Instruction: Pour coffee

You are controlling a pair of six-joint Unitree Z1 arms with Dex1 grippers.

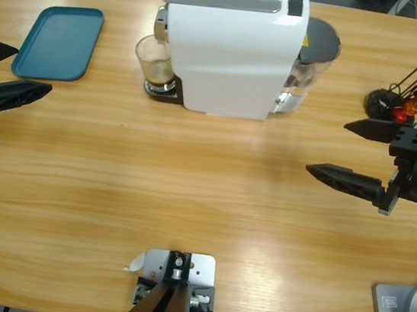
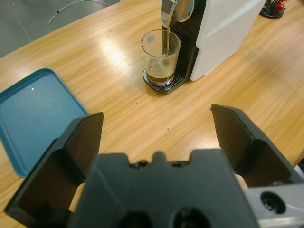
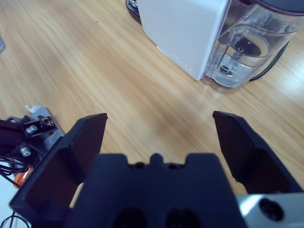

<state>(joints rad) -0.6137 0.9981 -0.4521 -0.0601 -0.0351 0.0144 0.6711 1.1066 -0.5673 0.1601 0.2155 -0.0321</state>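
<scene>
A white coffee machine [image 1: 234, 52] stands at the back middle of the table. A clear glass [image 2: 161, 57] sits on its drip tray under the spout, with a thin stream running into a shallow layer of dark brown coffee [image 2: 159, 77] at the bottom. The same glass [image 1: 154, 60] shows left of the machine in the high view. My left gripper [image 1: 0, 75] is open at the far left edge, well short of the glass. On the right side my right gripper [image 1: 347, 153] is open too, pointing at the machine [image 3: 185, 33] with nothing between its jaws.
A teal tray [image 1: 60, 41] lies at the back left, beside the left gripper. The machine's clear water tank [image 3: 249, 47] sits at its right end. A black holder with dark sticks and coloured beads [image 1: 394, 103] stands at the far right. Bare wood stretches across the table's middle and front.
</scene>
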